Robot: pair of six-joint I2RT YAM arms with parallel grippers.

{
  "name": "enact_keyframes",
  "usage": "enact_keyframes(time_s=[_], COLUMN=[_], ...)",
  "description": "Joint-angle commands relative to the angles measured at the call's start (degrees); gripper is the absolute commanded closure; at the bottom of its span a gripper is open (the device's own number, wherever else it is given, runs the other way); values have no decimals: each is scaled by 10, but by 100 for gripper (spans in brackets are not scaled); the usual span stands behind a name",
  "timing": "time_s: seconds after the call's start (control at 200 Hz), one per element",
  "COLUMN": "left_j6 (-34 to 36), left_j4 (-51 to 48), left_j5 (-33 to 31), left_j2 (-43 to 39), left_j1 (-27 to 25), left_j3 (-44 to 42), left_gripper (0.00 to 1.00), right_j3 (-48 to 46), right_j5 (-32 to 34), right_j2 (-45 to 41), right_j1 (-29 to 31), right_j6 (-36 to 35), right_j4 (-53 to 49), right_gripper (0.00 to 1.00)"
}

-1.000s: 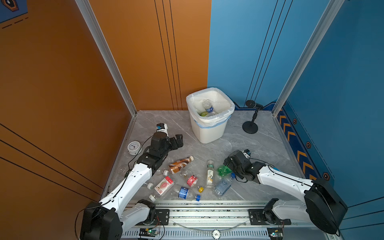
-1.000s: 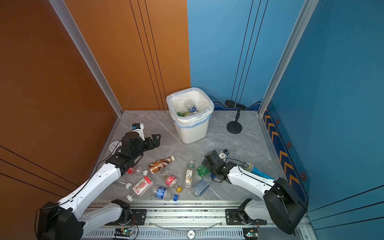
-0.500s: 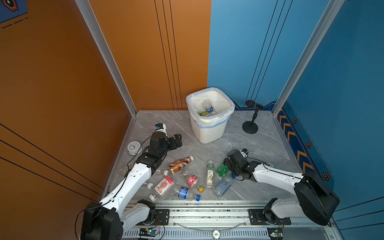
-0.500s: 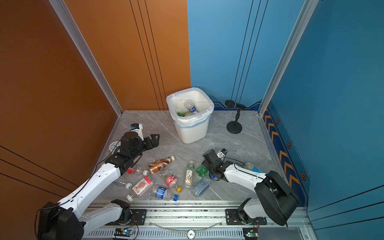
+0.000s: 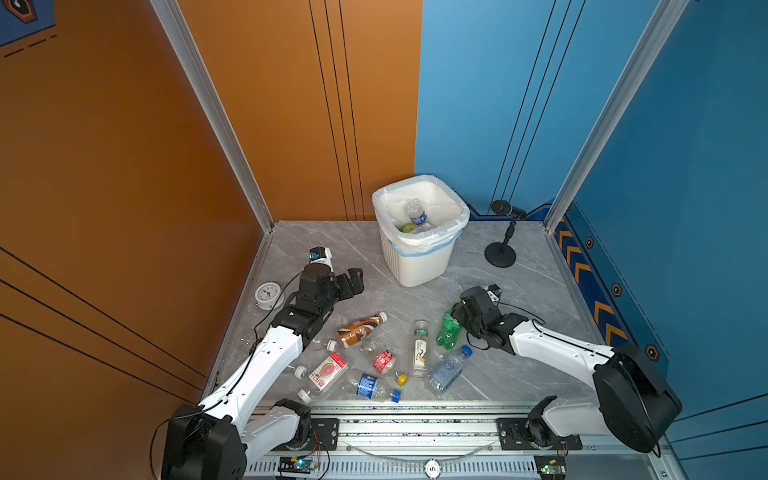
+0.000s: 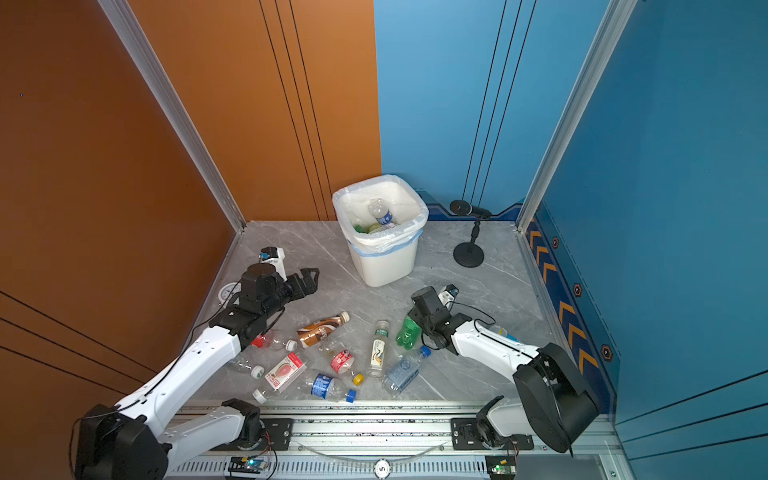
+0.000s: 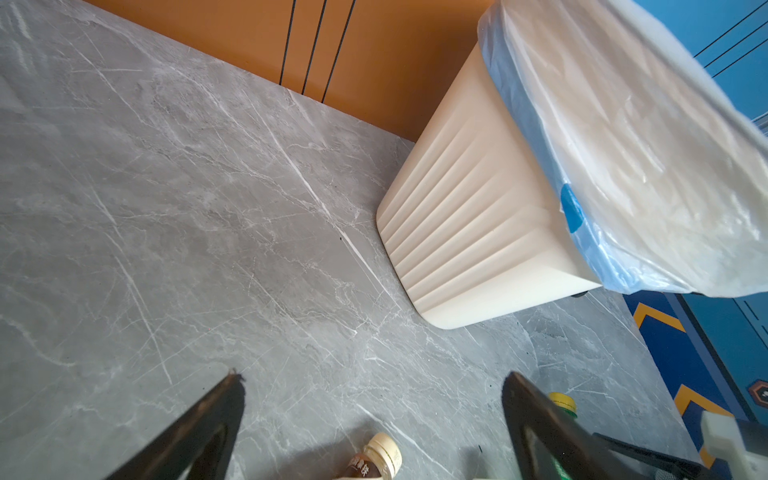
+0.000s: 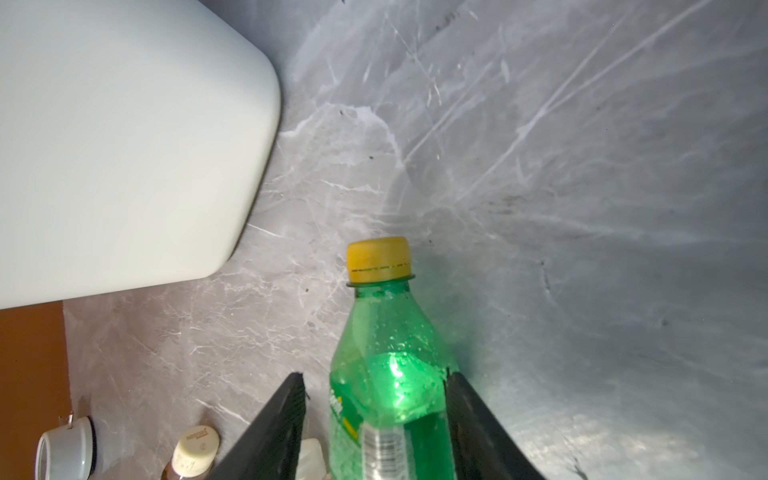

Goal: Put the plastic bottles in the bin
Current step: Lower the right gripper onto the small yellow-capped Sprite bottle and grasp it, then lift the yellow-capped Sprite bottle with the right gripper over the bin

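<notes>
1. Green translucent plastic under a yellow cap: the small green bottle (image 8: 386,332) sits between the fingers of the right gripper (image 8: 375,376), which is clamped on its body below the shoulder, low over the grey marble counter (image 5: 532,266).
2. The left gripper (image 7: 372,376) hangs with its jaws wide apart and empty, above bare counter near a lying brown bottle with a cream cap (image 5: 360,329).
3. The hold looks risky. The wall is round and slick (droplets cling inside), so the bottle could pivot or squirt out on the lift.
4. The tall white ribbed bin (image 5: 419,262) stands well apart. A low carry would likely strike its wall or snag the loose translucent liner.
5. Swinging out carelessly could also knock the slim white-labelled bottle (image 5: 421,349) lying just beside.
6. Inside the bin lie a clear bottle with a blue label (image 5: 415,212) and something lime-green (image 5: 409,227). More is hidden.
7. Several other bottles lie scattered on the counter.
</notes>
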Motion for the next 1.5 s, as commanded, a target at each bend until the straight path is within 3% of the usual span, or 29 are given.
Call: enact_keyframes(time_s=[0.0, 0.09, 0.315, 0.641, 0.831, 0.901, 1.127, 1.497], left_j6=[-6, -11, -15, -17, -17, -18, -17, -21], left_j4=[-11, -9, -8, -10, -15, -16, -20, -18], left_j5=[9, 11, 15, 18, 18, 17, 19, 22], left_j2=[-7, -5, -4, -6, -13, -16, -22, -17], left_j1=[4, 4, 5, 7, 10, 12, 18, 23], left_j3=[-13, -16, -17, -20, -23, -26, -28, -34], left_gripper=[2, 2, 2, 2, 2, 2, 2, 2], right_j3=[30, 37, 39, 55, 65, 75, 103, 152], right_j5=[33, 17, 5, -15, -11, -11, -14, 39], right_j2=[-34, -39, -23, 50, 102, 120, 150, 40], right_j1=[-7, -18, 1, 41, 43, 43, 41, 26], right_j6=[-47, -50, -73, -68, -66, -74, -85, -148], right_j4=[-40, -54, -126, -126, -106, -94, -76, -119], right_gripper=[44, 40, 10, 1, 6, 17, 39, 46])
